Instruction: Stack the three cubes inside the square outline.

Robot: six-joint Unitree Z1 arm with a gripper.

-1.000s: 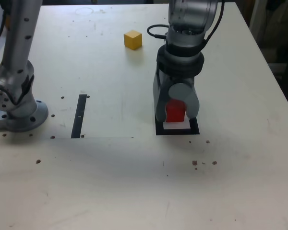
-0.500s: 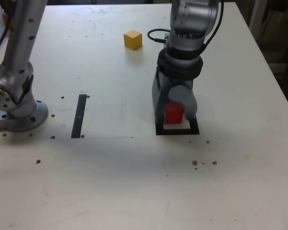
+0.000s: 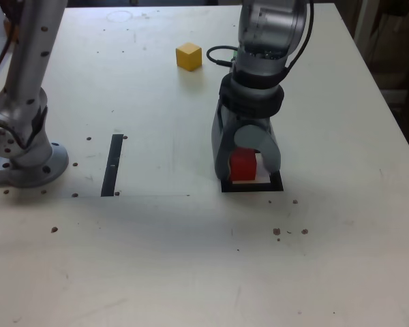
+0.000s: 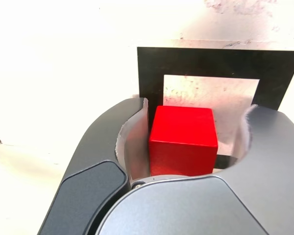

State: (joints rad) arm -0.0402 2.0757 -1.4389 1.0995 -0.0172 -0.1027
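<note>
Small matte red cube sits on the pale centre of the thick black square outline, between the jaws. In the wrist view a clear gap shows on one side of the cube; the other jaw stands close beside it, contact not certain. The cube's rear edge looks near or over the frame's near band; exact overlap cannot be told.

Change: a second ago the jaws were pinched on the red cube; now the gripper has its jaws spread and the cube rests on its own. Judgement: first cube placed and released, base of the stack is down.

Small yellow cube lies on the white counter, well apart from the jaws, beyond them toward the far edge in the exterior view. Green cube only just seen in the exterior view; mostly hidden behind the arm. Two cubes remain to stack, so the task is about a third done.

Arm pose: grey arm reaches down steeply over the outline, jaws pointing down at the counter and straddling the cube. Next move likely calls for a straight lift clear, without nudging the cube.
</note>
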